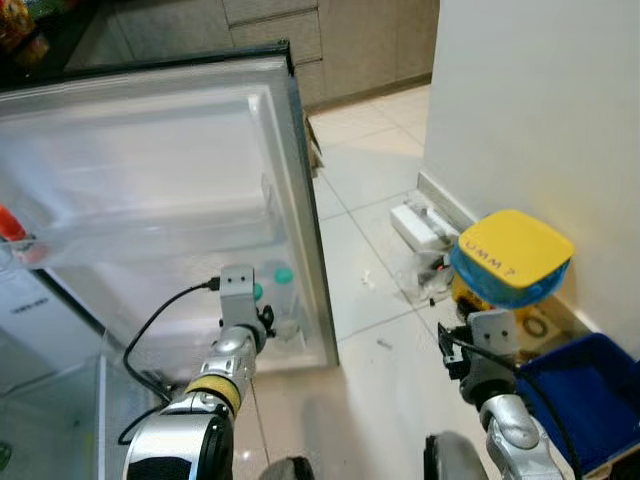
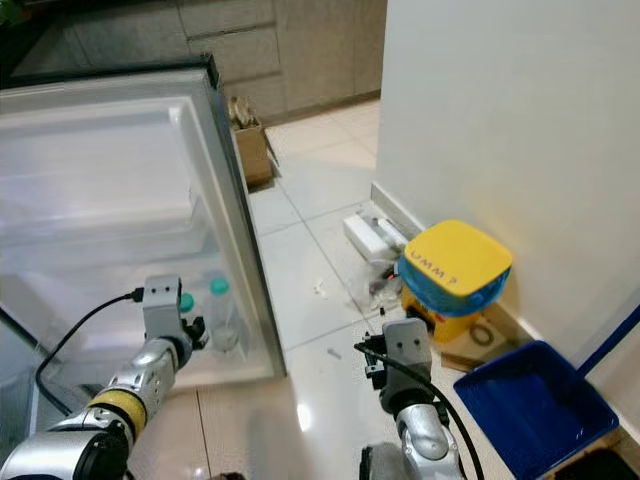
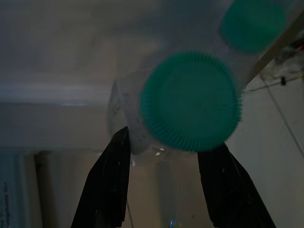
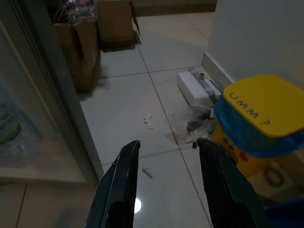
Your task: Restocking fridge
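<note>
The fridge door (image 1: pixel 150 170) stands open on the left, its white inner side facing me. Two clear water bottles with green caps (image 1: pixel 284 275) (image 2: pixel 186 301) stand in its bottom door shelf. My left gripper (image 3: pixel 168 142) is at that shelf and open. The nearer bottle's green cap (image 3: pixel 190 102) looms just past its fingertips, with the clear neck between the fingers (image 3: pixel 109 180). A second green cap (image 3: pixel 251 23) sits beyond. My right gripper (image 4: pixel 168 142) hovers open over the tiled floor, with nothing between its fingers.
A yellow-lidded bin (image 1: pixel 510 260) with a blue liner stands by the right wall, with a blue long-handled dustpan beside it. A white box (image 1: pixel 415 225) and small litter lie on the floor. A cardboard box (image 2: pixel 250 145) sits behind the door edge.
</note>
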